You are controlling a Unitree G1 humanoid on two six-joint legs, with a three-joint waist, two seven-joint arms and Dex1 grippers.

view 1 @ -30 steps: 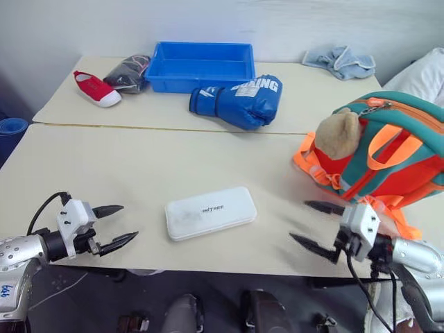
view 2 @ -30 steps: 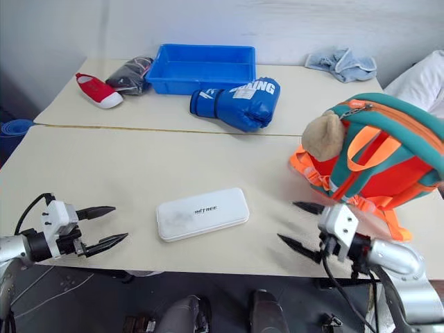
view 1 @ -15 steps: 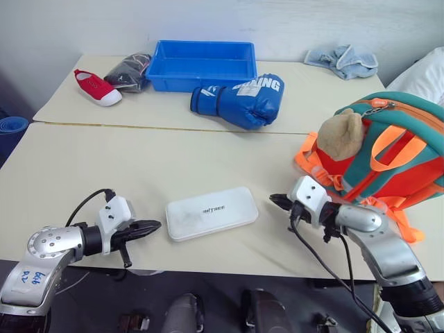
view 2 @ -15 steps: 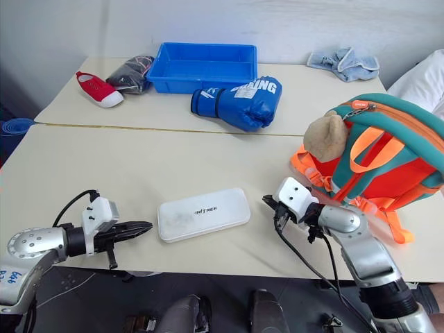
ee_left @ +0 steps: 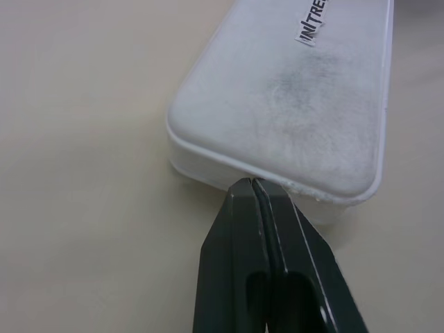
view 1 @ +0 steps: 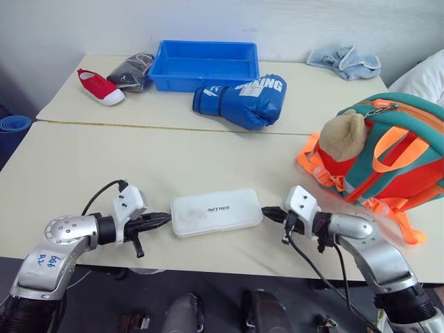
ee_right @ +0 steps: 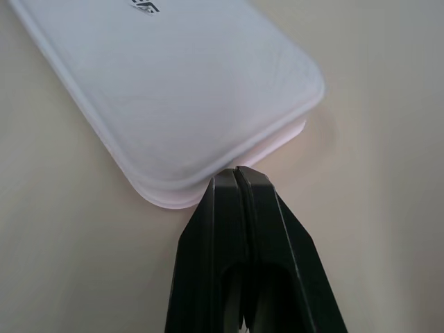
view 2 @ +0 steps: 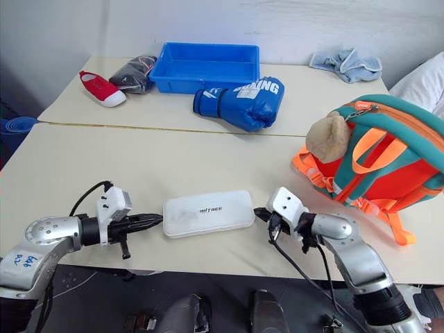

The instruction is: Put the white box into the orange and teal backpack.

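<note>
White box (view 1: 216, 212) lies flat on the desk (view 1: 173, 152), my closed left jaws (view 1: 165, 218) at its 9 o'clock end, closed right jaws (view 1: 267, 214) at 3. I'd squeeze evenly inward, then lift level.

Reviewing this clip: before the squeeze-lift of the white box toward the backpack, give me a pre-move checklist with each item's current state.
1. Left gripper shut, tips at one short end of the white box: ok.
2. Right gripper shut, tips at the opposite short end: ok.
3. Box lying flat on the table, lid closed: ok.
4. Firm contact at both ends: cannot tell.
5. Orange and teal backpack beside the right arm, within view: ok.
6. Backpack opening unzipped wide enough for the box: cannot tell.
</note>
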